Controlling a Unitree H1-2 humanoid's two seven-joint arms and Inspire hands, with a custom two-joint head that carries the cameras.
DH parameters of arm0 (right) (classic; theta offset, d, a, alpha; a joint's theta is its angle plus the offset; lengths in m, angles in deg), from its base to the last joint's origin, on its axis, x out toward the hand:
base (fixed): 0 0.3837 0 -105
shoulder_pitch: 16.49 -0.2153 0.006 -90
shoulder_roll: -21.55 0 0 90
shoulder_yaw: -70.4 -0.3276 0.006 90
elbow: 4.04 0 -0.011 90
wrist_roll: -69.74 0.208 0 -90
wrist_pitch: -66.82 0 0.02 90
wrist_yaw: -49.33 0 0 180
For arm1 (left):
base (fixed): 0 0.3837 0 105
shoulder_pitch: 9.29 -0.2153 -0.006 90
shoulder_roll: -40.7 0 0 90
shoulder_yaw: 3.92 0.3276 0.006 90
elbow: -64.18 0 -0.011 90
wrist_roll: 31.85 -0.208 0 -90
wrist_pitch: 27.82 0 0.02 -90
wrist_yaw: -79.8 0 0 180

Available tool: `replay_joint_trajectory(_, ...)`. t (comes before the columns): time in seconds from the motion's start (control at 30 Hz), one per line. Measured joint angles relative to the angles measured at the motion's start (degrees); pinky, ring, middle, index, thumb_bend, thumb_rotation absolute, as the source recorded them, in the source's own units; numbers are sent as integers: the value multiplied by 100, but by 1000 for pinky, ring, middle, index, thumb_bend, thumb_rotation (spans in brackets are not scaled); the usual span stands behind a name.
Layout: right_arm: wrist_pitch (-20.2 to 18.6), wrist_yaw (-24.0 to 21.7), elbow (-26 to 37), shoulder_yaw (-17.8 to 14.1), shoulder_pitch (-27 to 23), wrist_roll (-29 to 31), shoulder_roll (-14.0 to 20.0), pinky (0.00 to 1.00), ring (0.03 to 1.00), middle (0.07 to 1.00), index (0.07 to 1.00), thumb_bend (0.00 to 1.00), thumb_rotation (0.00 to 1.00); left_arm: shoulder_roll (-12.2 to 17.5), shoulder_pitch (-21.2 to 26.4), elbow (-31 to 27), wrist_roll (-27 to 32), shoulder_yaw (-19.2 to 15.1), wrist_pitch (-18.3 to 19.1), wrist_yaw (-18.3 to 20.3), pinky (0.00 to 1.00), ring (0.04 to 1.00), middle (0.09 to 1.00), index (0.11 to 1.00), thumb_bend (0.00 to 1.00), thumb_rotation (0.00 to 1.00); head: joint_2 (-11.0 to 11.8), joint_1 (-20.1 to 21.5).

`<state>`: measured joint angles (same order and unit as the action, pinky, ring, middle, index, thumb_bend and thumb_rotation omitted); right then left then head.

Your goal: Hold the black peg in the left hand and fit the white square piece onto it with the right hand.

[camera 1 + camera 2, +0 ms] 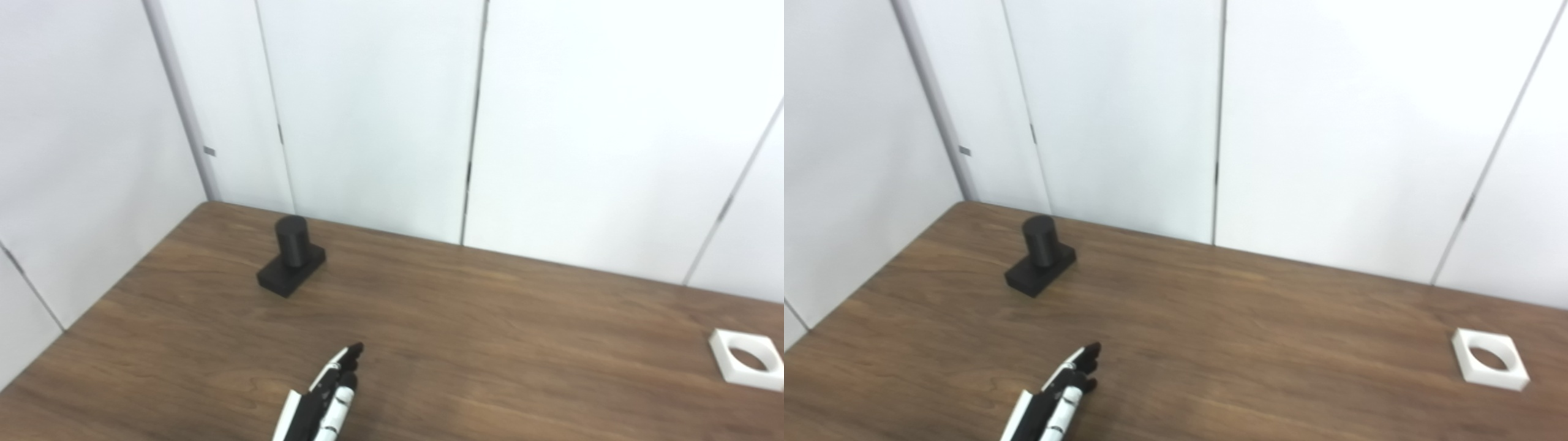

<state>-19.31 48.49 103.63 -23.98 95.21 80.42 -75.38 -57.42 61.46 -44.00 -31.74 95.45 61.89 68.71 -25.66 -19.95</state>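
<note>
the left hand (324,395), fingers extended together and holding nothing, is reaching toward the black peg (291,256) near the table (490,343)'s far left corner; the white square piece (1489,359) is lying at the right edge; next comes grasping the peg.

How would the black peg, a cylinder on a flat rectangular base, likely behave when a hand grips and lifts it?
The black cylindrical peg on its rectangular base looks rigid, so it should keep its shape. Its flat base resting on the brown wooden table probably prevents rolling. The smooth round post might slip or twist between the left hand's fingers.
</note>
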Motion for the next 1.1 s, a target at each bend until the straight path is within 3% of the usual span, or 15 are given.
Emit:
replay_joint_trajectory(0.47,52,-13,-90,-22,-32,6,2,1000,1000,1000,994,523,1000,0,18,149,31,48,-176,-9,911,951,944,899,557,804,97,0)
replay_joint_trajectory(0.53,97,-26,-140,-23,-41,1,3,1000,1000,1000,994,517,1000,1,27,168,6,56,-190,-9,918,950,943,900,527,773,123,53)
replay_joint_trajectory(0.63,134,-56,-169,-26,-56,-16,8,1000,1000,998,1000,505,1000,7,55,277,-470,107,-363,-94,851,921,940,898,471,768,149,62)
replay_joint_trajectory(0.73,141,-87,-172,-35,-58,-26,9,1000,1000,999,1000,507,1000,12,70,274,-942,86,-351,-167,856,931,948,903,493,688,141,44)
replay_joint_trajectory(0.9,111,-120,-170,-47,-56,-39,10,1000,1000,1000,997,543,1000,28,124,-45,-1276,-213,107,-156,830,887,945,889,605,528,106,44)
replay_joint_trajectory(1.1,144,-173,-171,-103,-33,-55,9,1000,1000,1000,1000,544,1000,77,534,-122,-1333,-934,407,-140,869,942,978,932,741,497,70,70)
